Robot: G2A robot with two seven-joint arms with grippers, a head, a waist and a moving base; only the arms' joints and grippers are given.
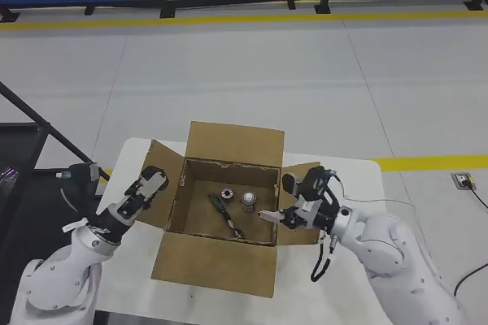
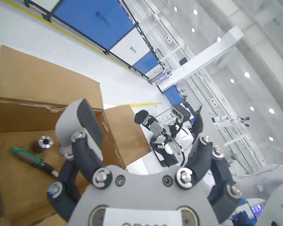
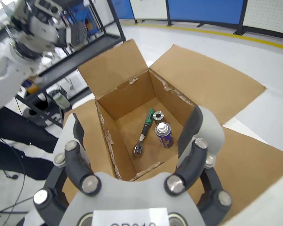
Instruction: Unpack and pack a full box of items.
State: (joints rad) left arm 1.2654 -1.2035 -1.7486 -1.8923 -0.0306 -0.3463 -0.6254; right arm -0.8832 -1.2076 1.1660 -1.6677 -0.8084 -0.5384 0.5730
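Left pincer (image 1: 152, 180), spread and empty, hung over the left flap of the open brown cardboard box (image 1: 228, 143); right pincer (image 1: 270, 216), likewise spread, at its right wall.

Ratchet (image 1: 225, 214), socket (image 1: 225, 194) and can (image 1: 249, 200) sit in the box (image 1: 228, 172) on the table (image 1: 354, 175).

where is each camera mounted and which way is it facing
Top view: above the arms, looking down at the open brown cardboard box on the white table; left gripper and right gripper flank it.
Left wrist view: on the left wrist, facing across the box toward the right gripper; own open gripper shows.
Right wrist view: on the right wrist, looking down into the box; own open gripper shows.
Shared: all three show the green-handled ratchet wrench and small steel cylinder.
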